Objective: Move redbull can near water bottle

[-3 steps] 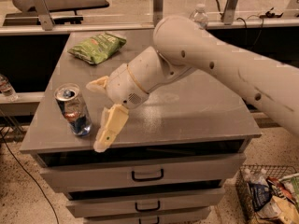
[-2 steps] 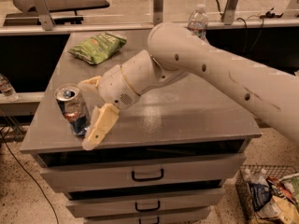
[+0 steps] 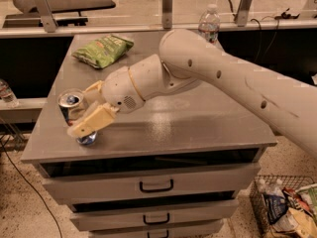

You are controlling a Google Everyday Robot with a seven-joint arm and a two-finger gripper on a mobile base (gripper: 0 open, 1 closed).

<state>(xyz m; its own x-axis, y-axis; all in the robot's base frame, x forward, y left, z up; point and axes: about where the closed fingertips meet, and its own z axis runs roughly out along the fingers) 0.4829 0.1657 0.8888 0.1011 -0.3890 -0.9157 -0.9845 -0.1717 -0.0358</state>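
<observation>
The redbull can (image 3: 72,108) stands upright near the front left corner of the grey cabinet top (image 3: 198,123). Its silver top shows, and its lower body is partly hidden. My gripper (image 3: 81,111) has reached the can. One cream finger (image 3: 94,122) lies across the can's front, and the other sits behind it. The jaws look open around the can. The water bottle (image 3: 210,23), clear with a white cap, stands at the far back edge. My arm hides its lower part.
A green chip bag (image 3: 103,48) lies at the back left of the top. A small clear bottle (image 3: 6,93) stands on a lower shelf at the left edge. A wire basket of packets (image 3: 287,207) sits on the floor at the right. Drawers (image 3: 156,185) are below.
My gripper has moved left, from beside the can to around it. One finger is now in front of the can. The can has not moved.
</observation>
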